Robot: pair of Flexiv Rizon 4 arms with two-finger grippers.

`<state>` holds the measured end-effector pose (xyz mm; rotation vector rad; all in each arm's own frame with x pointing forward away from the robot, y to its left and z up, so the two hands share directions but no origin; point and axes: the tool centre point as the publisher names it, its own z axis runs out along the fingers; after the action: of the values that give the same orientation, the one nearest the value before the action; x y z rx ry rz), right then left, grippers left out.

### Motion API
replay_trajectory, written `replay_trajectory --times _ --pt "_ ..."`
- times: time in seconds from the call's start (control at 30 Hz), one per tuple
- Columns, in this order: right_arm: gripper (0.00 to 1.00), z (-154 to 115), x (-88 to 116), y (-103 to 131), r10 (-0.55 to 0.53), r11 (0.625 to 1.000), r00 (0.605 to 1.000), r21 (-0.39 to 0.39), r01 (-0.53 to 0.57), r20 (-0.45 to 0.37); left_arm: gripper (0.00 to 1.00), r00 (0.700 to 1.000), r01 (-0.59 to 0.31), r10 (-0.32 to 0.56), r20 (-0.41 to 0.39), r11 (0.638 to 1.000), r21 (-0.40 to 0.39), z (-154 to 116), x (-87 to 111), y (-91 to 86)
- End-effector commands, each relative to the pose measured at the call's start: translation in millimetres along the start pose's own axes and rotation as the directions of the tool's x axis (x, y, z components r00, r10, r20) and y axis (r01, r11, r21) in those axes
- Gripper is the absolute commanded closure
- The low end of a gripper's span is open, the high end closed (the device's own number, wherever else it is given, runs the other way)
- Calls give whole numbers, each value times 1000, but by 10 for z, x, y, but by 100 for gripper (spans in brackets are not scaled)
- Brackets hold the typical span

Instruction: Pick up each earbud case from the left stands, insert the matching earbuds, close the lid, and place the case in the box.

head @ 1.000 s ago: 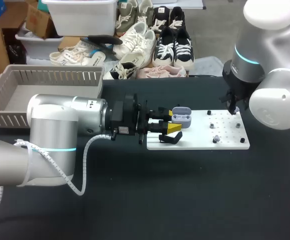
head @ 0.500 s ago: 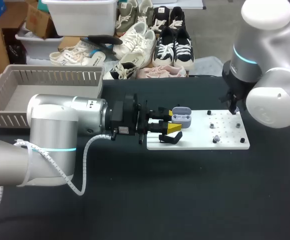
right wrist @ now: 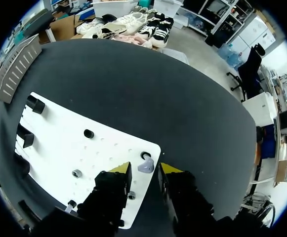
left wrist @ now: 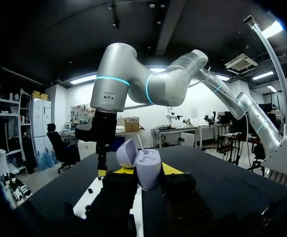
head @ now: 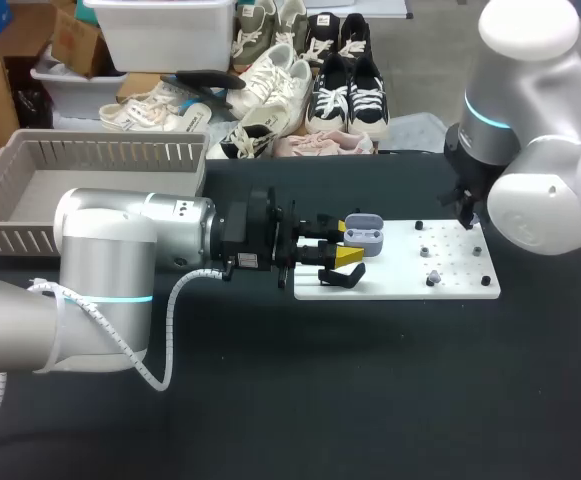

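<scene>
A lavender earbud case [head: 366,233] with its lid up is held over the left end of the white board [head: 450,285], and my left gripper [head: 344,248] is shut on it. In the left wrist view the case [left wrist: 147,168] sits between the yellow tips of my left gripper [left wrist: 147,174], lid [left wrist: 126,153] tilted back. My right gripper [head: 467,212] hangs over the board's far right corner. In the right wrist view a small lavender earbud [right wrist: 145,166] lies on the board's corner between the tips of my right gripper [right wrist: 144,173], with narrow gaps on both sides.
A grey slatted basket [head: 30,190] stands at the back left. The board [right wrist: 59,148] carries black stands [head: 342,275] at its left end, several small pegs [right wrist: 89,134] and another small pale piece [head: 433,275]. Black table lies all around.
My right gripper's fingers have drawn closer together around the earbud, and the right arm's upper part has shifted slightly. The left arm and the case have not moved.
</scene>
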<state>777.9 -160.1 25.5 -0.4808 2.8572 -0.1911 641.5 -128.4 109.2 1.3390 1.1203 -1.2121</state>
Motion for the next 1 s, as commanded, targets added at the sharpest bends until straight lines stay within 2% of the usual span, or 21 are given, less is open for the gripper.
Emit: replay_trajectory --times 0.03,0.3,0.43,0.5,0.53,1.0 --pt "66 19 -11 4 2 1000 1000 2 -2 -4 100 1000 0 0 1 1000 1 3 6 7" --pt "72 40 -12 -2 4 1000 1000 5 -4 -11 100 1000 0 0 1 1000 1 3 6 7" --pt "82 52 -15 -9 4 1000 1000 6 -4 -15 100 1000 0 0 1 1000 1 3 6 7" --pt "91 61 -17 -14 5 1000 1000 5 -5 -16 100 1000 0 0 1 1000 1 3 6 7" --pt "100 62 -17 -14 5 1000 1000 4 -5 -17 100 1000 0 0 1 1000 1 3 6 7" --pt "100 12 17 -8 9 1000 1000 3 -9 -12 100 1000 0 0 1 1000 1 3 6 7"
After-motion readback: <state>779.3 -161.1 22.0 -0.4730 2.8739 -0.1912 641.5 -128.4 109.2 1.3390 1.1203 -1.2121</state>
